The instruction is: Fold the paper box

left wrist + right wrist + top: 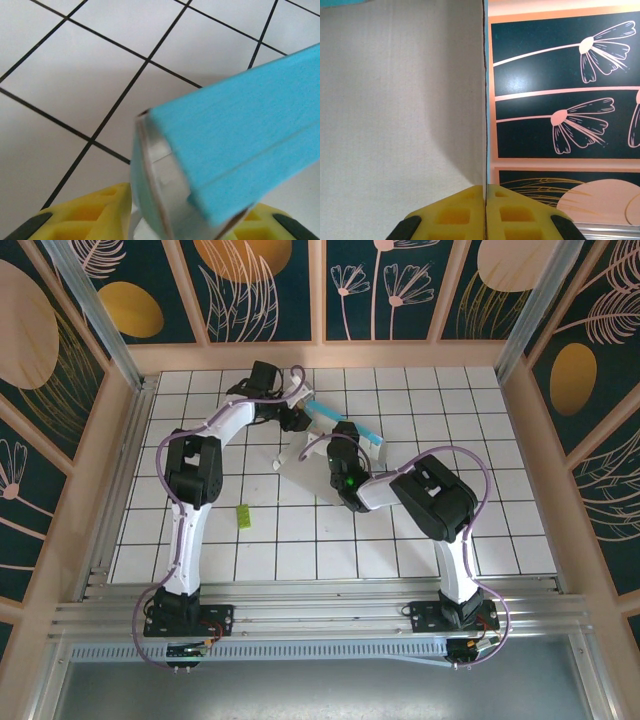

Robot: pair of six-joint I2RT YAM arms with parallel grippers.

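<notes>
Pinching one box (300,468) edge-on with right gripper (484,189); straddling its cyan flap with left gripper (187,212), grip unclear; showing one scrap (243,517) overhead.

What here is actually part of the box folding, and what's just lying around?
In the job: the paper box, the right gripper pinching its edge, the left gripper around its blue fold.
Just lying about: the small yellow-green scrap on the tiled table.

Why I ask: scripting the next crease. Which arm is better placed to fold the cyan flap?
Probably left: the left gripper straddles the cyan flap of the paper box; the right gripper is shut on its edge.
</notes>
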